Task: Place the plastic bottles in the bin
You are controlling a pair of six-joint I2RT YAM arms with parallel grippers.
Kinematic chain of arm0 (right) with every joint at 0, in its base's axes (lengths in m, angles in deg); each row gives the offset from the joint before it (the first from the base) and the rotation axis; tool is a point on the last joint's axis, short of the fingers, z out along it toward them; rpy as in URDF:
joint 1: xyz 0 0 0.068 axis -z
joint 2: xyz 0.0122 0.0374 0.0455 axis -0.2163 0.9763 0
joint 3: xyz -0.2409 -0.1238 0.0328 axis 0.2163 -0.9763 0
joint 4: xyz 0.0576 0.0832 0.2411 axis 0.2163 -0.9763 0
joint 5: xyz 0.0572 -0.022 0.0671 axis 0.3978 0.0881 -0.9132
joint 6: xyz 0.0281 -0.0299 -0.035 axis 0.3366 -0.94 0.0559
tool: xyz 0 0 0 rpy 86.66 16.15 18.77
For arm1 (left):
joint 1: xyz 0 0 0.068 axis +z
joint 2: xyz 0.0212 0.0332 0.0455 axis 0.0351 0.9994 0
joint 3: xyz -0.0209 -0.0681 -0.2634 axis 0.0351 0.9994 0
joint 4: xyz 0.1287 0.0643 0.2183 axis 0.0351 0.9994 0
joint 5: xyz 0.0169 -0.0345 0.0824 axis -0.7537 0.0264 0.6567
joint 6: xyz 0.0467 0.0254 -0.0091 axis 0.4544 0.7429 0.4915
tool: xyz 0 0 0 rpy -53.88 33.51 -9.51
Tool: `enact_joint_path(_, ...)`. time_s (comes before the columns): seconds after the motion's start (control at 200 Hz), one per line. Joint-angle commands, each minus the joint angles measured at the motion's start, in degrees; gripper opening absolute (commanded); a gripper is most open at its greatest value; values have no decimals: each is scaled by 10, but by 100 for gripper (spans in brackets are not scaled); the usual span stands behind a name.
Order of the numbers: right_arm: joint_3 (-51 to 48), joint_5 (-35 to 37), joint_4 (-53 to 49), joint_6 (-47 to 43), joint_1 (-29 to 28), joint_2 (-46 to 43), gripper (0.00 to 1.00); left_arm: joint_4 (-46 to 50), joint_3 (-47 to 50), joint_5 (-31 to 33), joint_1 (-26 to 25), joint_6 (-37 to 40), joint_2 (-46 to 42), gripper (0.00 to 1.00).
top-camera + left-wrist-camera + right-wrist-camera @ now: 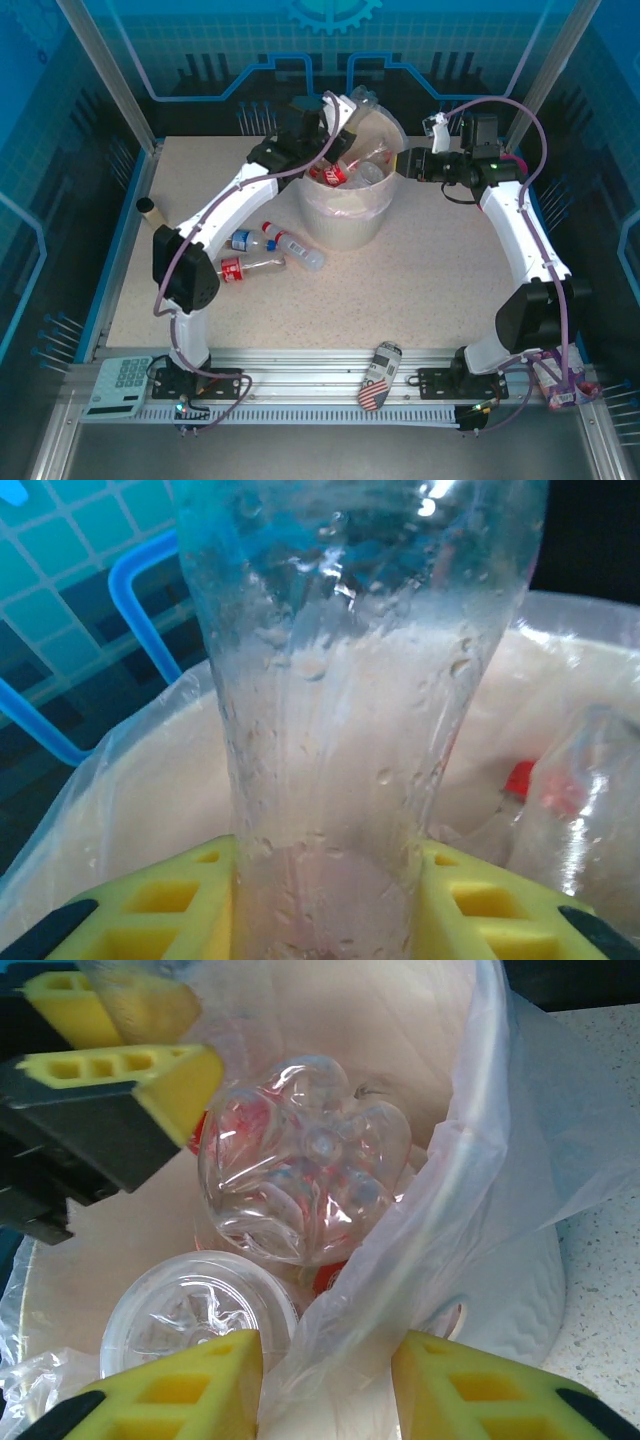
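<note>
Left gripper: yellow fingers clamped on both sides of a clear bottle, held over the far-left rim of the bin. The bottle body widens away from the wrist camera; droplets on its wall. Below it is the inside of the bin, with a red cap showing down at the right.

Right gripper: at the bin's right rim, jaws open astride the rim, with the clear bag liner bunched between the two yellow fingers.

Inside the bin, from the right wrist camera: an empty clear bottle seen base-on with red behind it, and a second round clear base nearer the camera.

The bin stands far centre on the speckled table.

Three bottles lie on the table just left of the bin and near it: a blue-labelled bottle, a red-capped clear bottle beside it, nearly touching the bin, and a red-labelled bottle just nearer.

A stars-and-stripes can lies on the near rail between the arm bases. Calculator at near left.
</note>
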State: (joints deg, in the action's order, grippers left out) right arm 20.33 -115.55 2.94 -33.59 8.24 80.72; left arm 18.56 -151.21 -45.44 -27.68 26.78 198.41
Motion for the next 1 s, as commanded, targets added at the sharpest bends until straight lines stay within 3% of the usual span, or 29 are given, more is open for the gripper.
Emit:
enact_joint_path(0.0,7,6,-35,-17,-10,-5,39,82,-32,1,-3,25,15,28)
enact_joint_path(0.315,9,5,-35,-18,-7,-3,39,175,-42,7,-3,90,36,31)
enact_joint_path(0.815,11,8,-36,-14,-8,-11,39,134,-34,-20,-3,62,-1,92)
enact_joint_path(0.996,8,9,-29,-8,-8,-17,39,98,-16,-43,-3,39,-36,93)
